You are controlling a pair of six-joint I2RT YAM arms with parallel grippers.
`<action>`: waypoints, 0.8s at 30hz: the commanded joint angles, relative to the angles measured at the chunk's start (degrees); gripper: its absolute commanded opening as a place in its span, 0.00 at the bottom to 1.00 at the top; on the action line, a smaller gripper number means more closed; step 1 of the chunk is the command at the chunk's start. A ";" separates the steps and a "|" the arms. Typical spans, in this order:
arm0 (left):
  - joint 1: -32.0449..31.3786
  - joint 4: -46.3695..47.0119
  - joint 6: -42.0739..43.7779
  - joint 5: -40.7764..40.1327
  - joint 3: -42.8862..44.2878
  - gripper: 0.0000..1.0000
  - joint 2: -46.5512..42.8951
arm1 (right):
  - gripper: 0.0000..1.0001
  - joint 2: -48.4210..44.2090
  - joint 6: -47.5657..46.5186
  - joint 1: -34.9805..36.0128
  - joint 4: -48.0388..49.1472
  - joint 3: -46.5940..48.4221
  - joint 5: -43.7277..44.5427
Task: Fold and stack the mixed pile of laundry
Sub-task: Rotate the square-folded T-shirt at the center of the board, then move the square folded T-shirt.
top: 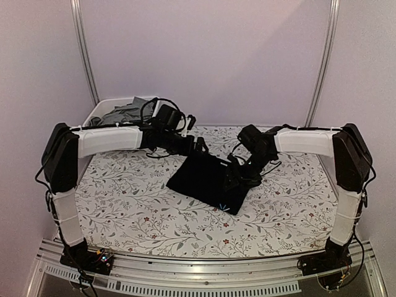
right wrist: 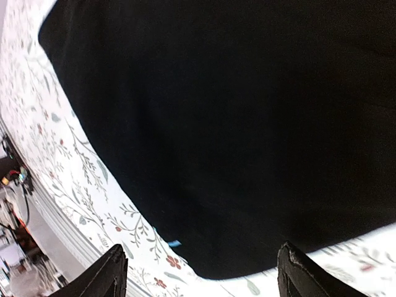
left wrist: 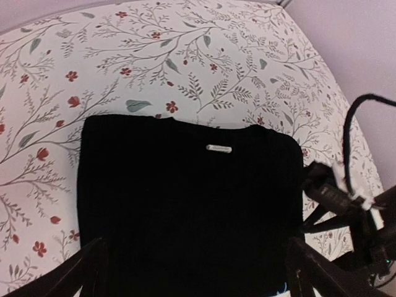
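Note:
A folded black T-shirt (top: 207, 180) lies flat at the middle of the floral tablecloth. The left wrist view shows it as a neat rectangle (left wrist: 185, 204) with a small light mark (left wrist: 219, 148) near its far edge. A small bright blue mark shows on the shirt near its near edge, also seen from above (top: 224, 207). My left gripper (top: 199, 148) hovers open above the shirt's back edge, its fingers (left wrist: 86, 266) straddling the cloth without touching. My right gripper (top: 237, 180) is open over the shirt's right side, its fingertips (right wrist: 303, 272) apart with nothing between them.
A white bin (top: 102, 111) stands at the back left with a grey garment (top: 124, 113) in it. The floral tablecloth (top: 136, 204) covers the table. The metal rail (top: 204, 275) runs along the near edge, and the right gripper's cables (left wrist: 356, 124) hang at the shirt's right.

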 commanded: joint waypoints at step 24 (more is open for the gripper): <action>-0.51 -13.56 -3.64 -8.47 -13.11 1.00 12.19 | 0.84 -22.87 0.74 -17.55 -0.16 -10.78 4.44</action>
